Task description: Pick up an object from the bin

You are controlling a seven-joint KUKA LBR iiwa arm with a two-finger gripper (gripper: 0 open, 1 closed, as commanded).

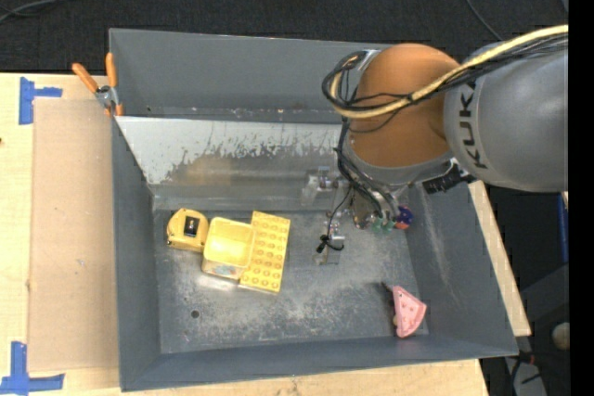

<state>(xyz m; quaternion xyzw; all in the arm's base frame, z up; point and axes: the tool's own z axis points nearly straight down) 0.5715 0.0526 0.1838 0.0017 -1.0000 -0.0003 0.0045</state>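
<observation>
The tool (331, 242) hangs low over bare floor in the middle of the bin (223, 79). I cannot tell whether it is wide or narrow, and nothing shows in it. Just to its left a yellow studded plate (264, 253) lies against a yellow box (227, 248), probably the handiest target. A pink wedge (406, 311) lies apart in the near right corner.
</observation>
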